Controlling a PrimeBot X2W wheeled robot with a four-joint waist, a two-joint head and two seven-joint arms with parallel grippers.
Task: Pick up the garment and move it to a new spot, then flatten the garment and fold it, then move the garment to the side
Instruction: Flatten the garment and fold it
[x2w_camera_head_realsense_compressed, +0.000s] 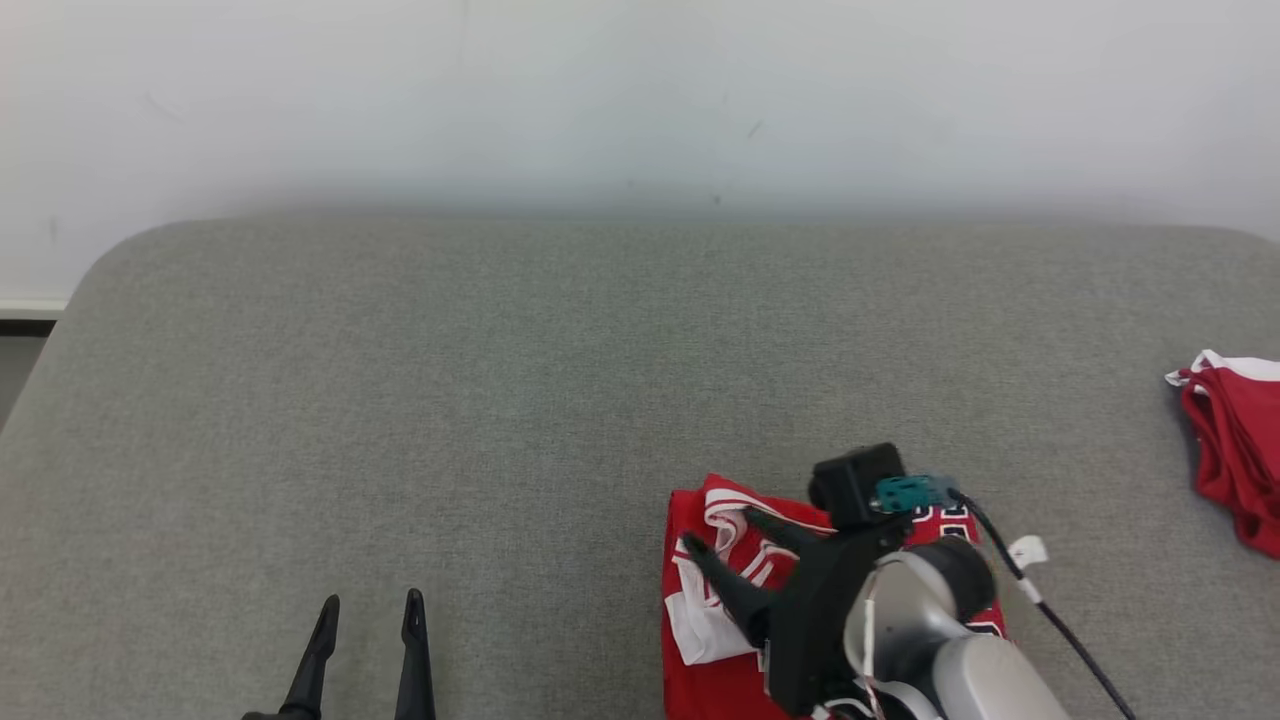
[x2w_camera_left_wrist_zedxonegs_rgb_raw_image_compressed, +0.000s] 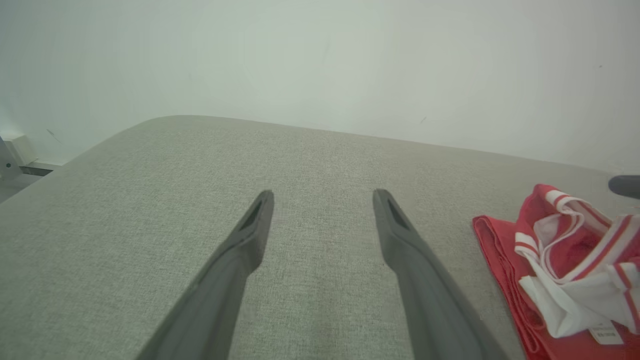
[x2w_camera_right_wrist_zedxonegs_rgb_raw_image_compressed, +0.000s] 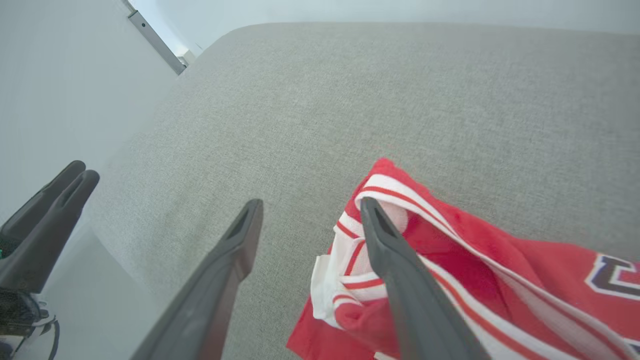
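A red garment (x2w_camera_head_realsense_compressed: 700, 660) with white and red striped trim lies folded on the grey padded surface (x2w_camera_head_realsense_compressed: 500, 400), near its front edge, right of centre. It also appears in the left wrist view (x2w_camera_left_wrist_zedxonegs_rgb_raw_image_compressed: 565, 265) and the right wrist view (x2w_camera_right_wrist_zedxonegs_rgb_raw_image_compressed: 475, 270). My right gripper (x2w_camera_head_realsense_compressed: 721, 530) hangs open over the garment's left, collar end, nothing between its fingers. Seen from the right wrist, that gripper (x2w_camera_right_wrist_zedxonegs_rgb_raw_image_compressed: 310, 204) has one finger above the fabric and the other above bare surface. My left gripper (x2w_camera_head_realsense_compressed: 371, 598) is open and empty at the lower left, well apart from the garment; its fingers (x2w_camera_left_wrist_zedxonegs_rgb_raw_image_compressed: 267, 200) spread over bare surface.
A second red garment (x2w_camera_head_realsense_compressed: 1235, 450) with white trim lies bunched at the far right edge. A pale wall (x2w_camera_head_realsense_compressed: 640, 100) stands behind the surface. The surface's rounded left corner (x2w_camera_head_realsense_compressed: 90, 280) drops off to the floor.
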